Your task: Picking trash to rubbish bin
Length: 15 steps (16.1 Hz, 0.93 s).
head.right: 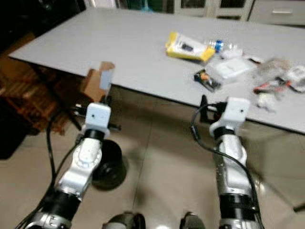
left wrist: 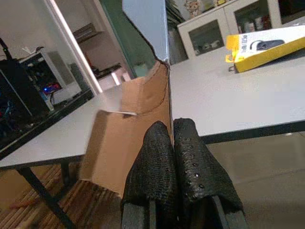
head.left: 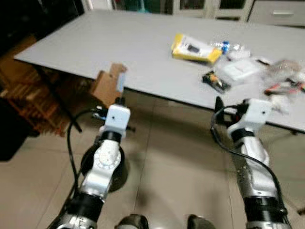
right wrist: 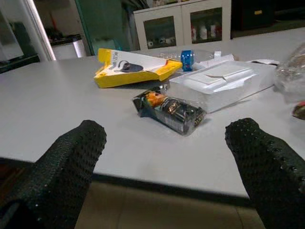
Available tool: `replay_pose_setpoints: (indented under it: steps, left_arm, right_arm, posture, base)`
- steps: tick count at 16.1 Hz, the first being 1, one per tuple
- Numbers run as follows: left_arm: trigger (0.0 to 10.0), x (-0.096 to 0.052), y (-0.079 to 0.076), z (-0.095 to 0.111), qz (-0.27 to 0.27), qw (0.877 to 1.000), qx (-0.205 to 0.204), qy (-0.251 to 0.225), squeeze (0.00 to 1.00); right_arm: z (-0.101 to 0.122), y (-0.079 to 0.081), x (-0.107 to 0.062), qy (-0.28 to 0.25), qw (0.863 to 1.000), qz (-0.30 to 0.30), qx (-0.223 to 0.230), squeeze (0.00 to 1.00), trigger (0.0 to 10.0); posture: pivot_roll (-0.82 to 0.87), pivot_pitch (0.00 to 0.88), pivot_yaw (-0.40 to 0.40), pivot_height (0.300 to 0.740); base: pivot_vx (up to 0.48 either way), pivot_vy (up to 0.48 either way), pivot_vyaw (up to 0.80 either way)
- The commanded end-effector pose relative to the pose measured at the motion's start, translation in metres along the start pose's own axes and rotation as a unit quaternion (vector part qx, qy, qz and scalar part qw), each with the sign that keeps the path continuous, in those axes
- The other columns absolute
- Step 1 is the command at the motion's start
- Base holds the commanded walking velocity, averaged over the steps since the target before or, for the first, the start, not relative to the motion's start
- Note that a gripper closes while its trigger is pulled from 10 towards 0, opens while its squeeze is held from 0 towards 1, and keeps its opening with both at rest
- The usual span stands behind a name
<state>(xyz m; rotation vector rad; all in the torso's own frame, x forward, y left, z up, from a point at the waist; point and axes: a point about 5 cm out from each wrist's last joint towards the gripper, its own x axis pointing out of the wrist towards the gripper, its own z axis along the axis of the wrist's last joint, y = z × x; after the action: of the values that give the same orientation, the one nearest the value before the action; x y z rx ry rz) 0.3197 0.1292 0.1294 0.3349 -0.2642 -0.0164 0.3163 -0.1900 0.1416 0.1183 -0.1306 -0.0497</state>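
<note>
**Operator:** Report gripper status.

**Technician:** The left gripper (left wrist: pixel 172 157) has its two black fingers pressed together on a torn piece of brown corrugated cardboard (head.left: pixel 108 85), held upright off the front edge of the grey rectangular table (head.left: pixel 119 47). The right gripper (right wrist: pixel 167 167) stands with its fingers spread wide and nothing between them, just short of the table edge.

**Operator:** Location of the remaining trash?

**Technician:** On the table's right half: a flat yellow retail package with a black item printed on it (head.left: pixel 195 49), a small dark glossy snack wrapper (right wrist: pixel 169 110), a white shallow plastic box (right wrist: pixel 221 83), a clear plastic bottle with a blue label (right wrist: pixel 190 55), and crumpled clear film with red bits (head.left: pixel 283 76). The dark wrapper lies directly ahead of the right gripper. A round black bin (head.right: pixel 108 164) stands on the tiled floor under the left arm.

**Operator:** Failure risks from here?

**Technician:** Three, by my judgement. First, the cardboard is pinched at its lower edge alone; a fast swing toward the bin could twist it out of the fingers. Second, the bin mouth looks narrow against the cardboard; a release off centre would probably drop it on the floor. Third, the wrapper is slick and lies flat; a closing grip could push it away or snag the white box beside it.
</note>
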Motion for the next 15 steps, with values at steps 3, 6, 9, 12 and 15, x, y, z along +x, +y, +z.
replay_pose_setpoints:
  steps: [3, 6, 9, 12, 15]
  left_arm:
    - [10.0, 0.0023, -0.0006, 0.0014, -0.003, 1.0, -0.015, 0.005, 0.0]
    - [10.0, 0.0031, -0.0009, 0.0007, -0.004, 1.0, -0.014, 0.006, 0.0]
    - [10.0, 0.003, -0.0018, 0.0007, -0.004, 1.0, -0.014, 0.008, 0.0]
    - [10.0, 0.0034, -0.0022, 0.0014, -0.004, 1.0, -0.012, 0.007, 0.0]
    - [10.0, 0.0033, -0.0025, 0.0014, -0.003, 1.0, -0.012, 0.008, 0.0]
  right_arm:
    - [-0.0015, 0.0022, -0.0012, 0.001, 1.0, 0.006, -0.003, 0.0, 10.0]
    - [-0.0025, 0.0009, -0.0018, 0.003, 1.0, 0.006, -0.004, 0.0, 10.0]
    - [-0.0029, 0.0005, -0.0024, 0.006, 1.0, 0.006, -0.006, 0.0, 10.0]
    - [-0.0033, 0.0008, -0.0024, 0.008, 1.0, 0.009, -0.005, 0.0, 10.0]
    - [-0.0047, 0.0025, -0.0035, 0.011, 1.0, 0.012, -0.005, 0.0, 10.0]
  posture:
    - [0.04, 0.155, 0.107, 0.74]
    - [0.03, 0.159, 0.107, 0.74]
    - [0.03, 0.164, 0.104, 0.74]
    - [0.03, 0.168, 0.103, 0.74]
    - [0.03, 0.175, 0.102, 0.74]
  base:
    - [0.0, 0.0, 0.0]
    - [0.283, 0.0, 0.0]
    - [0.289, 0.0, 0.0]
    - [0.355, 0.0, 0.0]
    - [0.309, 0.0, 0.0]
